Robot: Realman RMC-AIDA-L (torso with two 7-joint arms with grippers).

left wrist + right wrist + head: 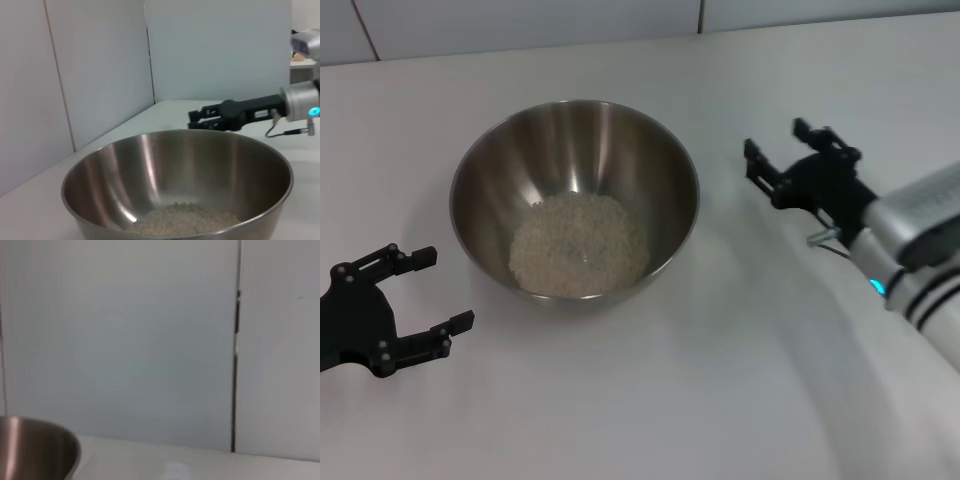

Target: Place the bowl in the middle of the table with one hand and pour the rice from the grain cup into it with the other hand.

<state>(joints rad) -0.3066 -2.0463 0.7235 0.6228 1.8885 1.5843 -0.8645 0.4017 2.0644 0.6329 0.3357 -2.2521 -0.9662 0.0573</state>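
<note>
Evidently the pouring is over: the steel bowl [574,196] sits a little left of centre in the head view on the white table [700,380], with the rice [579,245] heaped on its floor, which is where the task wants both. The left gripper [423,292], at the lower left of the frame, has its fingers spread and holds nothing; the bowl stands just up and to the right of it, apart from the fingertips. The right gripper [778,150], at the right of the frame, is likewise splayed and empty, the bowl's rim lying near but clear to its left. I cannot make out the grain cup with confidence.
</note>
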